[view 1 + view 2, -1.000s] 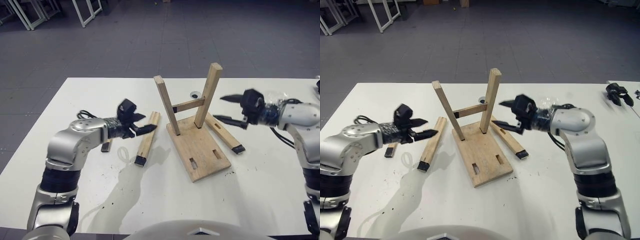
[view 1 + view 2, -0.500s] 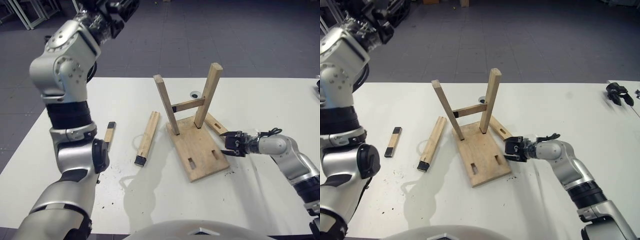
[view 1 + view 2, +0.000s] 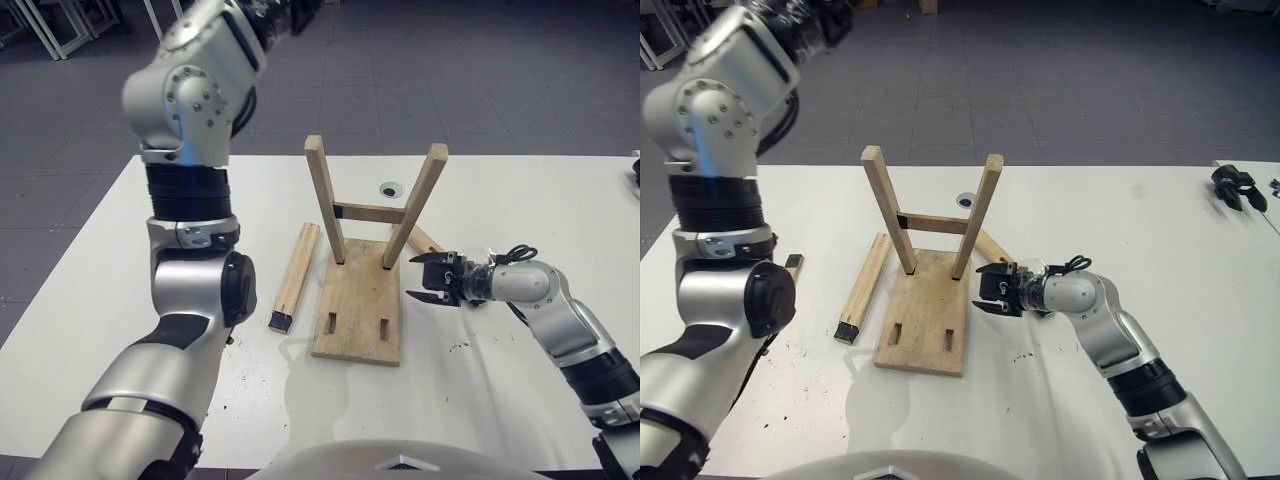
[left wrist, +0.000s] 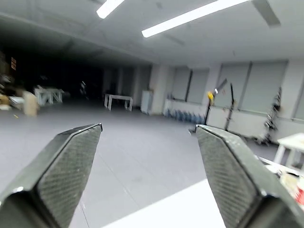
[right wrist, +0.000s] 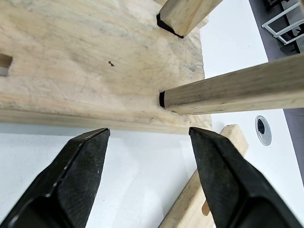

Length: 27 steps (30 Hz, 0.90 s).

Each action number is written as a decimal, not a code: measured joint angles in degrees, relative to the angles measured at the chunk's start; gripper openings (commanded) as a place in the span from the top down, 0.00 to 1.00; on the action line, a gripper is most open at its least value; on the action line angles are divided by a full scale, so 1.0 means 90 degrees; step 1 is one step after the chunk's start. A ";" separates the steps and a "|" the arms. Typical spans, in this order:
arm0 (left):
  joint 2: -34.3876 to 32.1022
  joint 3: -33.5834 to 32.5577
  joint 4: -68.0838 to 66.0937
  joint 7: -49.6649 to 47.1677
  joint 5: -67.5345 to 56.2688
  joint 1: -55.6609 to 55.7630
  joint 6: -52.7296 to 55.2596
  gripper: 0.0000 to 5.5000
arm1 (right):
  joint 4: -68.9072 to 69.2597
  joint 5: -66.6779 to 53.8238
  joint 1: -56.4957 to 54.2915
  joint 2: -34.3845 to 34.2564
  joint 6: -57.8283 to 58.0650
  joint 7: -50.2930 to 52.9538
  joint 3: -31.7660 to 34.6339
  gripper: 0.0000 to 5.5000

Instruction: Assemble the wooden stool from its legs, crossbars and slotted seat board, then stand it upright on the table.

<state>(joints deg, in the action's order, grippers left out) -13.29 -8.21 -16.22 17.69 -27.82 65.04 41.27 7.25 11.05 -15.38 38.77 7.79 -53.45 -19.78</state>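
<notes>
Wide hall with a grey floor, strip lights overhead and pale tables far off; in front, a white bench (image 3: 480, 400). Right pincer (image 3: 413, 277) low over the bench, fingers apart, nothing clamped. Just ahead of its fingertips, the long edge of the slotted seat board (image 3: 357, 310), flat on the bench; cannot tell whether touching. Planted in the board's far end, two legs: the near leg (image 3: 416, 205) slanting up right in front of this pincer, the far leg (image 3: 326, 200) beyond it, across the board. Joined partway up by one crossbar (image 3: 372, 213). Toward the board's other end, a nearer empty slot (image 3: 384, 327) and a farther empty slot (image 3: 330, 321), side by side. Close beside the right pincer, on its far side, a loose leg (image 3: 992, 246) flat on the bench, partly hidden behind the near leg. Across the board from this pincer, well apart from it, a second loose leg (image 3: 296, 270) with a dark tip, also lying flat. Left pincer (image 4: 148, 130) high above the bench, fingers spread wide, empty, facing out into the hall, all stool parts far below it.
</notes>
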 measured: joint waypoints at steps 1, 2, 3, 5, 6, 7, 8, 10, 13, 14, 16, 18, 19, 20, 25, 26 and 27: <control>0.0016 0.0279 -0.0110 0.0082 0.0116 -0.0386 0.0216 0.34 | 0.0002 0.0002 0.0040 -0.0004 0.0003 0.0002 -0.0007 0.44; 0.0055 0.0470 -0.0260 0.0121 0.0216 -0.0813 0.0363 0.34 | 0.0005 0.0003 0.0057 -0.0005 0.0006 0.0004 -0.0009 0.44; 0.0044 0.0543 -0.0294 0.0176 0.0315 -0.1154 0.0184 0.34 | 0.0010 0.0007 0.0075 -0.0008 0.0038 0.0014 -0.0010 0.44; -0.0021 0.0574 -0.0345 0.0206 0.0414 -0.1321 0.0101 0.34 | 0.0062 0.0007 0.0079 -0.0030 0.0062 0.0032 -0.0013 0.44; -0.0012 0.0581 -0.0343 0.0212 0.0427 -0.1366 0.0065 0.34 | 0.0072 0.0007 0.0080 -0.0036 0.0064 0.0044 -0.0013 0.44; 0.0001 0.0590 -0.0309 0.0220 0.0434 -0.1415 0.0010 0.34 | 0.0090 0.0007 0.0084 -0.0037 0.0069 0.0052 -0.0013 0.44; 0.0041 0.0614 -0.0168 0.0223 0.0436 -0.1480 -0.0026 0.34 | 0.0118 0.0009 0.0099 -0.0038 0.0081 0.0058 -0.0013 0.44; 0.0158 0.0675 0.0087 0.0186 0.0449 -0.1495 -0.0011 0.34 | 0.0131 0.0013 0.0116 -0.0038 0.0144 0.0076 -0.0013 0.44; 0.0201 0.0685 0.0451 -0.0012 0.0562 -0.1421 0.0091 0.34 | 0.0134 0.0038 0.0179 -0.0036 0.0192 0.0107 -0.0013 0.44; 0.0201 0.0647 0.0624 -0.0074 0.0587 -0.1346 0.0089 0.34 | 0.0141 0.0033 0.0205 -0.0035 0.0222 0.0113 -0.0008 0.44; 0.0078 0.0395 0.1174 -0.0169 0.0596 -0.0962 0.0046 0.34 | 0.0147 -0.0006 0.0283 -0.0047 0.0319 0.0153 0.0066 0.44; -0.0265 0.0162 0.1965 -0.0206 0.0578 -0.1043 0.0162 0.34 | 0.0285 -0.0444 0.0318 -0.0293 0.0725 0.0317 0.0425 0.44; -0.0525 -0.0010 0.2360 -0.0237 0.0577 -0.1331 0.0332 0.34 | 0.0418 -0.0691 0.0318 -0.0469 0.0953 0.0436 0.0647 0.44; -0.0730 -0.0199 0.2801 -0.0290 0.0603 -0.1803 0.0475 0.34 | 0.0512 -0.0878 0.0319 -0.0688 0.1162 0.0625 0.0832 0.44; -0.1466 -0.1155 0.3801 -0.0364 0.0977 -0.4423 0.0453 0.34 | 0.0609 -0.1003 0.0284 -0.1218 0.2010 0.1703 0.1467 0.44; -0.1462 -0.1358 0.3868 -0.0361 0.1001 -0.4954 0.0363 0.37 | 0.0603 -0.0996 0.0284 -0.1222 0.2130 0.1800 0.1522 0.44; -0.1448 -0.1507 0.3920 -0.0354 0.1005 -0.5469 0.0328 0.38 | 0.0600 -0.0997 0.0282 -0.1221 0.2257 0.1896 0.1585 0.44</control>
<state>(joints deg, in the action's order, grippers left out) -26.32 -21.77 19.06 14.50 -18.78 15.82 44.22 12.65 2.08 -12.85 27.78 28.09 -36.39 -5.52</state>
